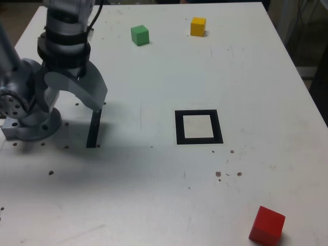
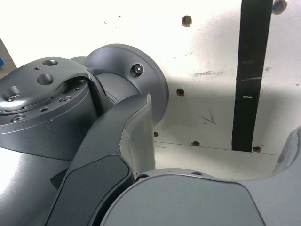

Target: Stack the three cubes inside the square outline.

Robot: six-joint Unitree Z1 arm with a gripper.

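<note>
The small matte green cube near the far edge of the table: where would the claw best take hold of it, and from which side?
Probably from straight above, pinching two opposite flat side faces of the small matte green cube. It sits flat on the white table with open space all round; the small matte yellow cube stands well apart. It is turned slightly, so the open claw would need to twist to match its faces.

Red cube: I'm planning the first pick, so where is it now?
In the exterior view the red cube sits alone at the bottom right corner of the table, below and to the right of the square outline.
</note>
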